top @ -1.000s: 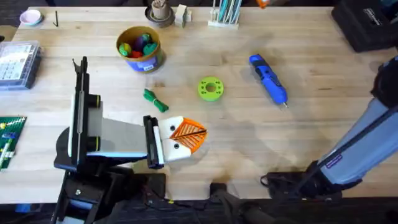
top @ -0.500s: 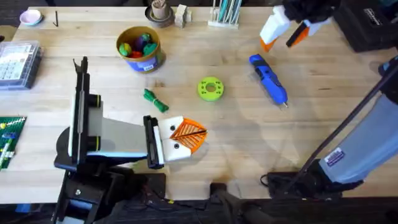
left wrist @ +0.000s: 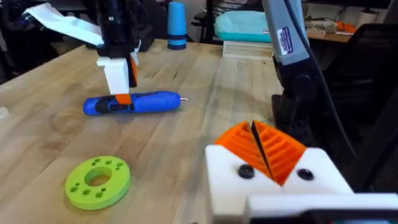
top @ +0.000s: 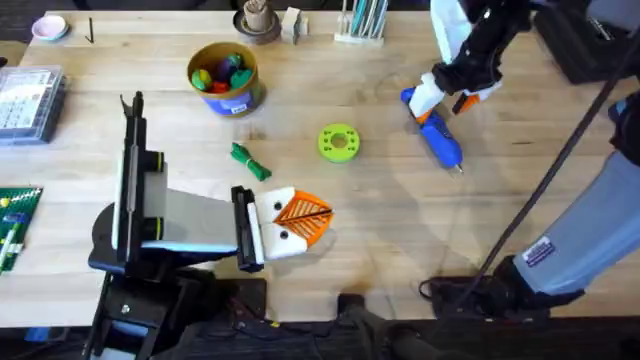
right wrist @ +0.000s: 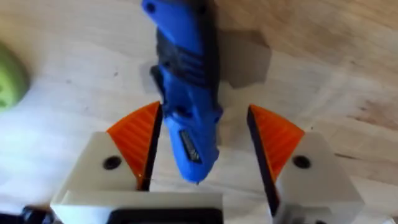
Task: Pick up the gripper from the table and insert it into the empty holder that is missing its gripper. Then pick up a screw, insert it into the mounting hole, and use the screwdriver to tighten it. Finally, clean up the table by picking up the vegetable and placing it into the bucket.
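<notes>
The blue screwdriver [top: 440,140] lies on the table at the right, its metal bit toward the front. My right gripper [top: 445,98] hangs over its rear end, open, with an orange pad on each side of the blue body [right wrist: 183,81]. My left gripper [top: 295,222] rests near the front middle with its orange pads shut together, nothing between them. The dark-green vegetable [top: 250,161] lies just beyond it. The yellow bucket [top: 225,95] with toys inside stands at the back left. The loose gripper, the holder and the screw are out of view.
A lime-green disc with holes [top: 338,142] sits between the vegetable and the screwdriver. A clear parts box [top: 25,100] and a green board [top: 15,225] are at the left edge. A brown cup [top: 258,20], a pen rack [top: 362,20] and a black case [top: 590,40] line the back.
The right gripper moved in from the back edge and came down over the screwdriver's rear end, fingers apart. The left arm has not moved.
</notes>
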`<control>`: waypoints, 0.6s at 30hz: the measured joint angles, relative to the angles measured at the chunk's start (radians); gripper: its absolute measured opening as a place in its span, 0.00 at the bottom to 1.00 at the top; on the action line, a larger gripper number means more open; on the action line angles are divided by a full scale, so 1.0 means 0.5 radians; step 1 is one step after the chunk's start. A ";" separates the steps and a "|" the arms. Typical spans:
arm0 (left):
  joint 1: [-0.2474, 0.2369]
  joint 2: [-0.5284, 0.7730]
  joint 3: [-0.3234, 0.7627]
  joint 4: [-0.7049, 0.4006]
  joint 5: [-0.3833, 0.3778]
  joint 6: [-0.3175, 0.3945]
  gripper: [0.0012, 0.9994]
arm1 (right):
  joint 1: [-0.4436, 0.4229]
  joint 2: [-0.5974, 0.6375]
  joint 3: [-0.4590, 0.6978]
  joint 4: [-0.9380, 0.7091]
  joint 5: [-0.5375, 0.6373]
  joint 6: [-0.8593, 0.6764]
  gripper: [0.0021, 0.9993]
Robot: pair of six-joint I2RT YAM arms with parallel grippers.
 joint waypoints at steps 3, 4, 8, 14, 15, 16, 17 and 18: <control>0.000 0.000 0.000 -0.053 -0.001 0.000 0.01 | 0.024 0.000 -0.122 0.161 0.043 0.009 0.84; 0.000 0.000 0.000 -0.072 -0.001 0.000 0.01 | 0.036 0.000 -0.152 0.216 0.056 0.011 0.84; 0.000 0.000 0.000 -0.110 -0.003 0.000 0.01 | 0.078 0.000 -0.211 0.388 0.078 0.022 0.84; 0.000 0.000 0.000 -0.111 -0.007 0.000 0.01 | 0.098 0.000 -0.222 0.433 0.088 0.024 0.84; 0.000 0.000 0.000 -0.111 -0.007 0.000 0.01 | 0.097 0.000 -0.222 0.433 0.090 0.024 0.84; 0.000 0.000 0.000 -0.111 -0.007 0.000 0.01 | 0.097 0.000 -0.222 0.432 0.090 0.024 0.84; 0.000 0.000 0.000 -0.111 -0.007 0.000 0.01 | 0.097 0.000 -0.222 0.433 0.090 0.024 0.84; 0.000 0.000 0.000 -0.111 -0.007 0.000 0.01 | 0.097 0.000 -0.223 0.433 0.090 0.024 0.84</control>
